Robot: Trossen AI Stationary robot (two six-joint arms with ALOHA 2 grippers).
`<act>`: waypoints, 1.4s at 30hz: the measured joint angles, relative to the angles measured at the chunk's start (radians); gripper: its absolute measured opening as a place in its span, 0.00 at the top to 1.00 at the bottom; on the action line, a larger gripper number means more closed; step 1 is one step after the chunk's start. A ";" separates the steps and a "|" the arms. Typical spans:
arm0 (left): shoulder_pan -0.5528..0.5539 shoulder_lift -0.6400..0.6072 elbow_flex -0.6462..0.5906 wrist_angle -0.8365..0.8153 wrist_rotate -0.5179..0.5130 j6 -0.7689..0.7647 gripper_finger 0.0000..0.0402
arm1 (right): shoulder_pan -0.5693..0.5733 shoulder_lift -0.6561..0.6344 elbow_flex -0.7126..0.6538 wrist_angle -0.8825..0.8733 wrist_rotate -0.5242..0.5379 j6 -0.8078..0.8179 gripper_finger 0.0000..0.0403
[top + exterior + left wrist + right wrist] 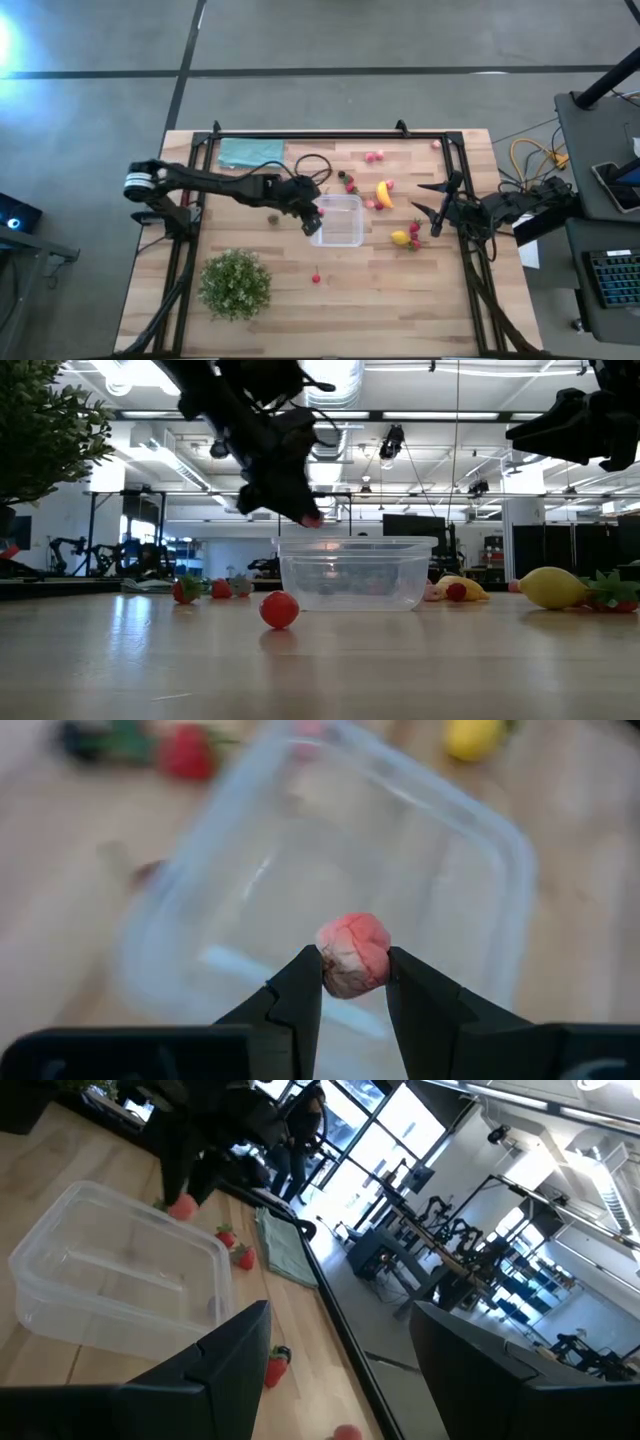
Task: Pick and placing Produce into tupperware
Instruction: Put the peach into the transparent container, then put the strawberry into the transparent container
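Observation:
The clear square tupperware (340, 222) (355, 572) (500, 850) (110, 1270) rests on its base mid-table. My left gripper (314, 217) (303, 510) (353, 982) hovers over its left rim, shut on a pink fruit piece (353, 954) (311, 518) (183, 1207). My right gripper (417, 197) (340, 1370) is open in the air near the table's right side, above the lemon (400, 237) (550, 587). The banana (384, 193) lies right of the tupperware. Loose strawberries (372, 156) (279, 609) lie scattered on the wood. My left gripper pinches the pink fruit piece (345, 970) by its two opposite sides, between the two fingertips (305, 982). The fingers slant down from the table's left side. The piece is lifted clear, above the tupperware's left rim (300, 543).
A bushy green plant (235, 283) stands near the front left corner. A teal cloth (250, 152) lies at the far side. Black frame rails (330, 133) border the table. One red fruit (316, 278) sits in front of the tupperware.

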 joint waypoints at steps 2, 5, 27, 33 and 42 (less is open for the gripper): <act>-0.001 0.043 0.044 -0.003 0.057 0.021 0.78 | 0.000 0.000 0.000 0.000 0.000 0.000 0.42; -0.004 0.103 0.116 -0.043 0.066 -0.012 0.73 | 0.000 0.000 0.000 0.000 0.001 0.000 0.42; -0.081 -0.046 0.248 -0.834 -0.171 0.200 0.26 | 0.000 0.000 0.000 0.000 0.001 0.000 0.42; -0.060 -0.117 0.065 -0.771 -0.227 0.263 0.26 | 0.000 0.000 0.000 0.001 0.002 0.000 0.42; -0.033 -0.132 -0.171 -0.539 -0.244 0.340 0.26 | 0.000 0.000 0.000 0.000 0.001 0.000 0.42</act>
